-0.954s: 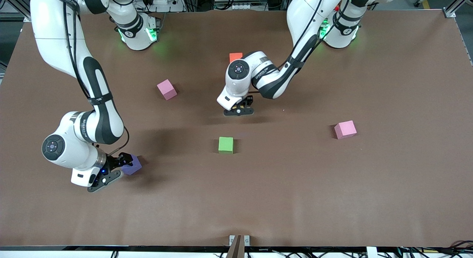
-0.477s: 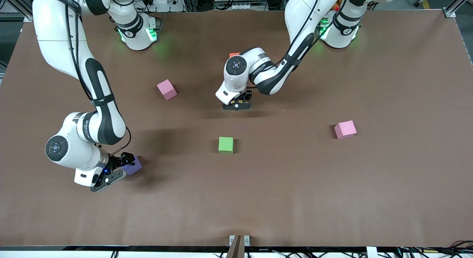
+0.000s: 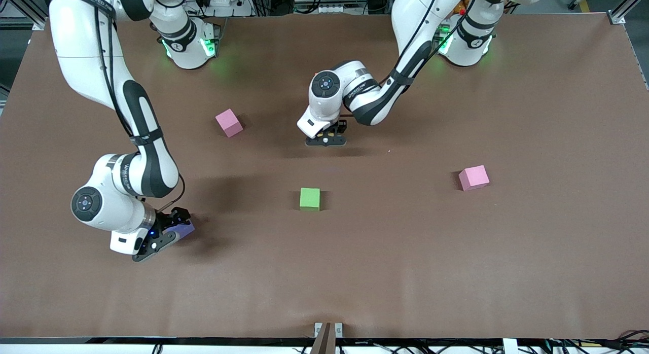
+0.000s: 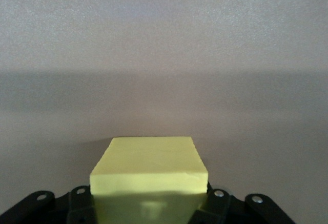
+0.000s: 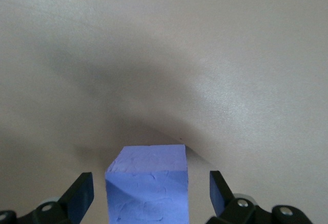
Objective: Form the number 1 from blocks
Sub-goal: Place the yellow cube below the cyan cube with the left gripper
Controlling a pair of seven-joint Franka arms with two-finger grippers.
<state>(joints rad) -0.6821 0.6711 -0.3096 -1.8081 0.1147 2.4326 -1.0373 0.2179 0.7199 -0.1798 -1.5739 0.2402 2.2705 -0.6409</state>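
The left arm is at the placing step, the right arm at the fetching step: the left gripper [image 3: 326, 139] has its fingers clamped on the yellow block [image 4: 149, 170], held over the table's middle, while the right gripper [image 3: 170, 227] stands low with its fingers [image 5: 81, 196] spread wide, the purple block [image 5: 148, 183] between them but untouched. The right fingers probably need to close squarely on the purple block's sides next, and the yellow block needs setting down in the figure's line. No container is in view.

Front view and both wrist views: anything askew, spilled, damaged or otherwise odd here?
Nothing stands out. The left gripper holds the yellow cube squarely. The right gripper has its jaws open around the purple cube, which rests on the table. The green cube and the two pink cubes sit flat and intact.
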